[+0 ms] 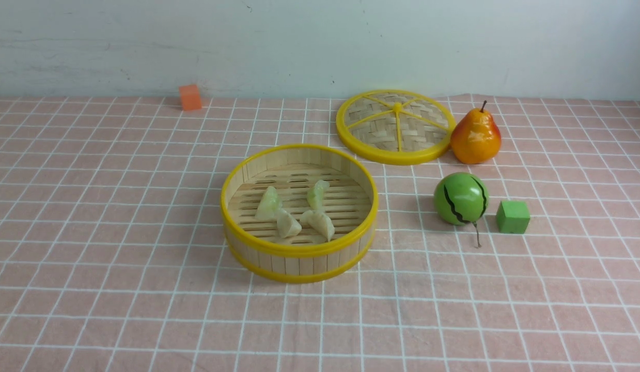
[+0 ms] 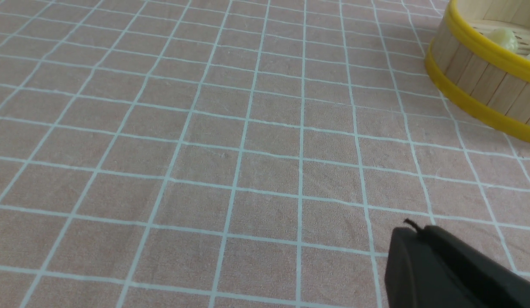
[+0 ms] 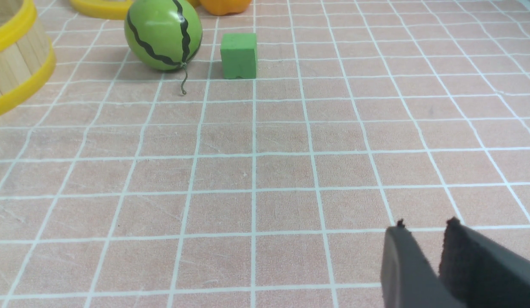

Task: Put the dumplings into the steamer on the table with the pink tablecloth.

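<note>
- Plainly, the steamer stands on the table, on the pink tablecloth, and serves as the landmark for everything else.
- All four dumplings lie on the steamer's slatted floor: two toward its far side and two nearer its front rim, and each front one appears to touch the one behind it.
- Its woven yellow-rimmed lid lies flat behind the steamer and to its right, apart from it.
- A pear stands upright just right of the lid, touching or almost touching its rim.
- A striped green ball rests to the right of the steamer, with a green cube just beyond it, farther from the steamer.
- An orange cube sits well behind the steamer and to its left, close to the wall.
- Neither arm appears in the front view.
- In its own wrist view, the left gripper is low over bare cloth near the steamer's left side, its fingers pressed together and holding nothing.
- The right gripper is low over bare cloth on the steamer's right, its fingers slightly parted with a narrow gap and nothing between them.
</note>
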